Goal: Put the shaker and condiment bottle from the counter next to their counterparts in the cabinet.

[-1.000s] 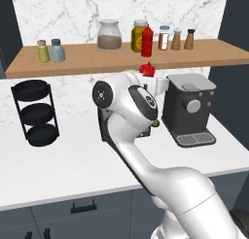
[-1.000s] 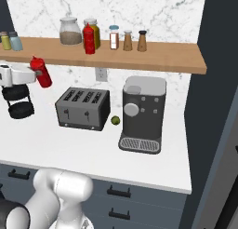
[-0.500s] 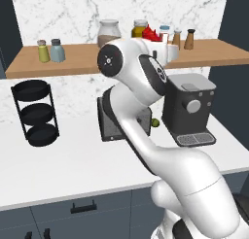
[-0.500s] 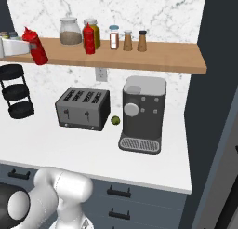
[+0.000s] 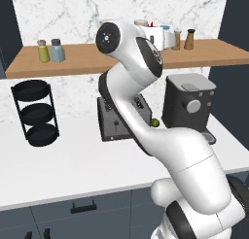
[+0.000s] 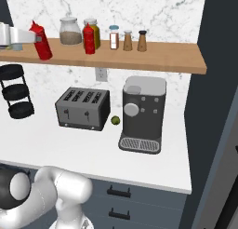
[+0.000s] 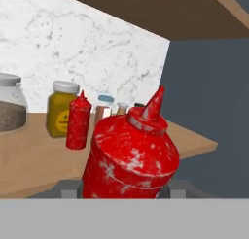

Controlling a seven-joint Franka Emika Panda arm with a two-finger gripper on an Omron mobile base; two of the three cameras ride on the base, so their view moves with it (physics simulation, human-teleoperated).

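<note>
Matt light-brown wood on the shelf (image 6: 158, 60); the held red bottle (image 7: 130, 155) looks like glossy plastic, scuffed white; veined marble wall (image 6: 153, 14); smooth white desk (image 5: 63, 170).

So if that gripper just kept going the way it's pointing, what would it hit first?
Probably the other red bottle standing on the wooden shelf, ahead and slightly left of the red bottle the gripper holds. Depth is hard to judge; it might slip past.

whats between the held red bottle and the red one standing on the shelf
Bare shelf board, as the hand view shows; the glass jar sits behind that gap.
</note>
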